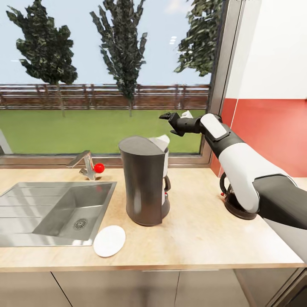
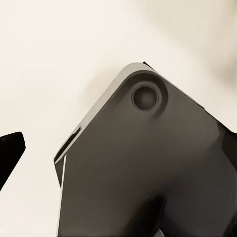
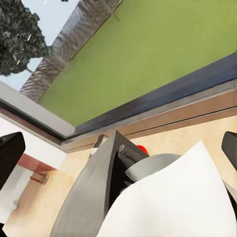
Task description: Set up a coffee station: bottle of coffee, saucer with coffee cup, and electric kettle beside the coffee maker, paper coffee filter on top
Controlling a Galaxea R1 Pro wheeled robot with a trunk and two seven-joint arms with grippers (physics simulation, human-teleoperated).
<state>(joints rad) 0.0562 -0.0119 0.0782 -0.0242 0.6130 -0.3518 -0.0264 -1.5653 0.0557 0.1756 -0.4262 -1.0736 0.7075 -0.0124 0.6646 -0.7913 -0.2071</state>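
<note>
1. The kitchen countertop (image 1: 200, 238) is carrying everything; places below are given from the coffee maker (image 1: 143, 183), which is standing upright near its middle.
2. The right arm (image 1: 238, 162) is reaching in from the coffee maker's right, with the forearm angling up and across and the wrist held level above the machine's top corner, pointing left along the window.
3. The electric kettle (image 1: 233, 202) is sitting well to the right of the coffee maker, mostly hidden behind that arm. It looks like glass, heavy and breakable, and its loop handle is probably the place to grip it.
4. The saucer (image 1: 109, 241) is lying in front-left of the coffee maker, at the sink's (image 1: 51, 209) corner. Being thin, stiff and probably slick, it is best pinched at the rim.
5. The paper coffee filter (image 1: 161, 140) is resting on the coffee maker's top, leaning at the right edge. It is light, flimsy and easily knocked off.
6. The right gripper (image 1: 167, 116) is hovering just above and right of the filter with its jaws spread wide, gripping nothing.
7. One dark left fingertip (image 2: 10, 158) is showing beside a grey body. I cannot tell that pincer's opening.
</note>
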